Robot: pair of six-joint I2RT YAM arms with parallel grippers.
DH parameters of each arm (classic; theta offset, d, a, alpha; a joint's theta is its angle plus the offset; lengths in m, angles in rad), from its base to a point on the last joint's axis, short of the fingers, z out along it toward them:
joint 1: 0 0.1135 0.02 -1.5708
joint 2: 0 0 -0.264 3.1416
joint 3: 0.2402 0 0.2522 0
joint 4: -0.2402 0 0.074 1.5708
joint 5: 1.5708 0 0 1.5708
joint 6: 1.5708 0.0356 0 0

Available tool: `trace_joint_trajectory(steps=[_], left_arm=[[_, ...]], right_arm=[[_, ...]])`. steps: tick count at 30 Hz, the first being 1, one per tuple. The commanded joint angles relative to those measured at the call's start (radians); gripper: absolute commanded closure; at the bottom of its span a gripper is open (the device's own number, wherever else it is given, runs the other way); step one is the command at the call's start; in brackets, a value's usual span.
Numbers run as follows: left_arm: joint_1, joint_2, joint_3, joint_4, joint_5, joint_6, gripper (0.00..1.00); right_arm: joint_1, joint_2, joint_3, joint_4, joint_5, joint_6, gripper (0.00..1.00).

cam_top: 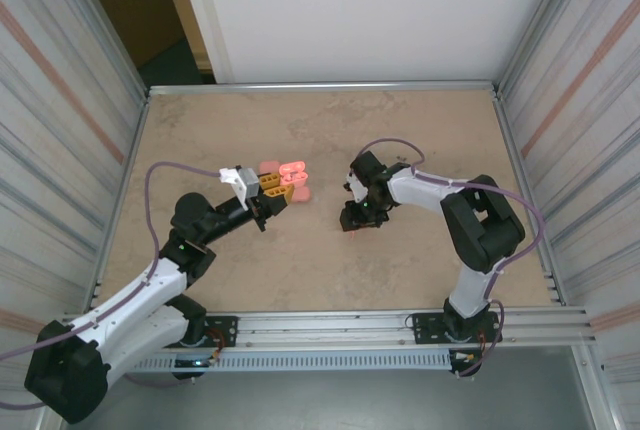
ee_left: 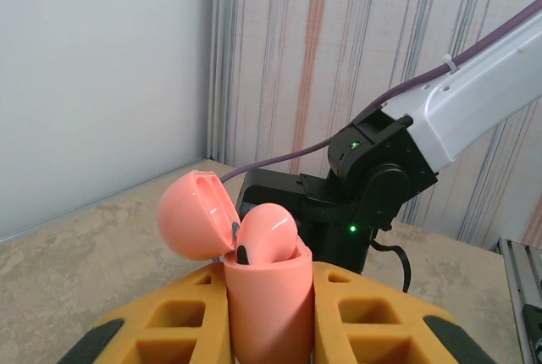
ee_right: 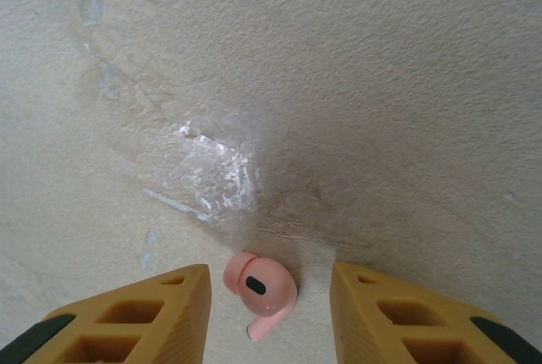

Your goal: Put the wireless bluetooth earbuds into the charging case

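Note:
My left gripper (cam_top: 277,188) is shut on a salmon-pink charging case (ee_left: 267,313), held upright between its yellow fingers (ee_left: 182,313). The case lid (ee_left: 193,216) is flipped open to the left, and one earbud (ee_left: 269,230) sits in the case with its rounded head sticking out. My right gripper (cam_top: 355,222) points down at the table, right of centre. In the right wrist view a second earbud (ee_right: 261,289) lies on the table between that gripper's yellow fingers (ee_right: 157,309). The jaws stand open, with a gap on each side of the earbud.
The right arm (ee_left: 373,169) is close in front of the left gripper. Striped walls (cam_top: 60,100) enclose the beige table (cam_top: 400,130) on both sides.

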Motion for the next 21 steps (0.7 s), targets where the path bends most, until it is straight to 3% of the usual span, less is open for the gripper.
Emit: trace_joint_trajectory(steps=[1,21], left_arm=[[-0.006,-0.008,0.006,0.003,-0.002,0.015,1.00],[-0.006,-0.012,0.005,-0.005,-0.006,0.018,1.00]], right_arm=[[-0.004,0.021,0.026,0.000,-0.019,0.002,0.60],[0.001,0.019,0.022,-0.013,-0.006,-0.002,0.80]])
